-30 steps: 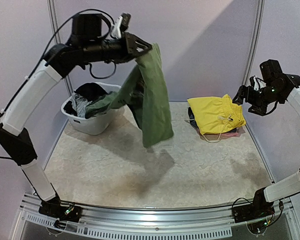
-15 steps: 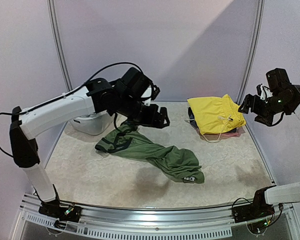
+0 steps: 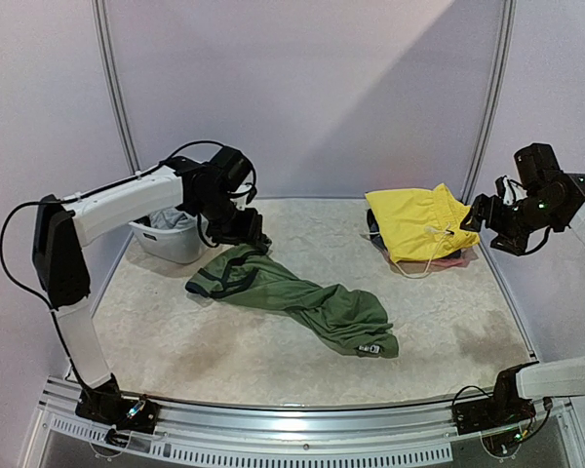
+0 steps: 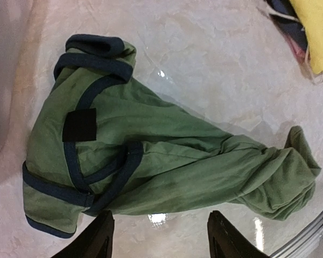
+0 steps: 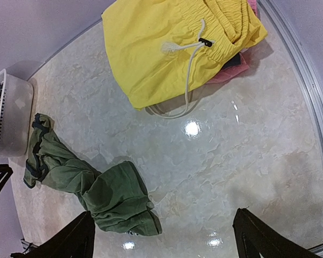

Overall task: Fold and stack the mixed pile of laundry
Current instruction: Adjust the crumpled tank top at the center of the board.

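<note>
Since green shirt (image 3: pixel 302 297) lies crumpled near tub (image 3: pixel 175 251), probably limp, light: pinch navy-trimmed shoulders; left gripper (image 4: pixel 160 216), right gripper (image 5: pixel 164 215) gape, empty.

White plastic tub (image 3: pixel 168 246) at far left, pale marbled tabletop (image 3: pixel 224 343)

**Olive, Yellow and Cream**

The T-shirt (image 3: pixel 292 300) is olive green with navy trim at neck and sleeves and a black square patch (image 4: pixel 78 124). The garment (image 3: pixel 419 222) is bright yellow, its drawstring (image 5: pixel 191 51) white with a black tip. Pink and navy cloth (image 5: pixel 226 72) shows beneath the garment. The tub (image 3: pixel 175 244) is white, the surface (image 3: pixel 448 331) cream and faintly marbled.
</note>
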### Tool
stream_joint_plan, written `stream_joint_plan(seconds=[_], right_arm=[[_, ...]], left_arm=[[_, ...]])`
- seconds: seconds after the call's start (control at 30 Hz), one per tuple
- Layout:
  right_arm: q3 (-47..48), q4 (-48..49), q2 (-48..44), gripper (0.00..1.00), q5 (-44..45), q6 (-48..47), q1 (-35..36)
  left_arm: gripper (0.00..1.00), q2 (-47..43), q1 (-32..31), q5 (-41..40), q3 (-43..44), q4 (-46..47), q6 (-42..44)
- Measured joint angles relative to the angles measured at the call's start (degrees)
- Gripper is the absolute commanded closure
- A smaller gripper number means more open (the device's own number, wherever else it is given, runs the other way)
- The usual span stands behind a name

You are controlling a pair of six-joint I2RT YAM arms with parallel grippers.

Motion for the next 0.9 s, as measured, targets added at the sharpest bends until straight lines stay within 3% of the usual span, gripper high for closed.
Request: stream_joint_plan(seconds=[0.43,0.9], right_arm=[[-0.4,0.0,0.5,0.12,-0.2,0.5,0.0],[0.3,0.0,4.0,0.13,-0.1,1.7,0.0]], left_arm=[[0.57,15.2,6.5,5.7,3.5,-2.5,11.7],[0.6,20.7,7.5,13.4,7.0,-2.6,14.6]])
